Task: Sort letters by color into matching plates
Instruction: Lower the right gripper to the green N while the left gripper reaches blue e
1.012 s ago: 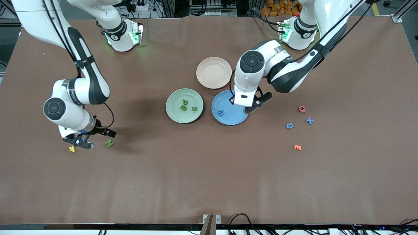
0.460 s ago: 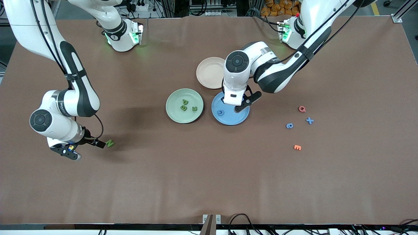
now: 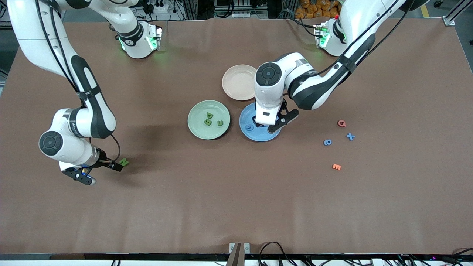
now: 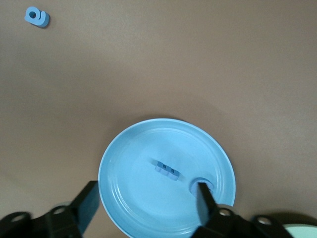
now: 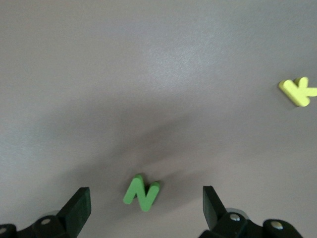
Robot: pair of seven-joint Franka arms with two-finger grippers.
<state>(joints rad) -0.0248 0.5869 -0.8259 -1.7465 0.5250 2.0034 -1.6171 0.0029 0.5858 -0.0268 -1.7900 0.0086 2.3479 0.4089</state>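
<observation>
Hovering over the blue plate (image 4: 115, 208), the left pincer (image 4: 143, 201) is spread, with a blue letter (image 4: 166, 169) lying in the plate beneath. The right pincer (image 5: 144, 208), spread, straddles the green N (image 5: 141, 193) on the tabletop (image 3: 221, 192). Closing off-centre could flick the light N away or pinch only one corner.

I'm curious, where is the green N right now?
The green N lies on the table toward the right arm's end, just beside the right tool, which is open over it.
</observation>
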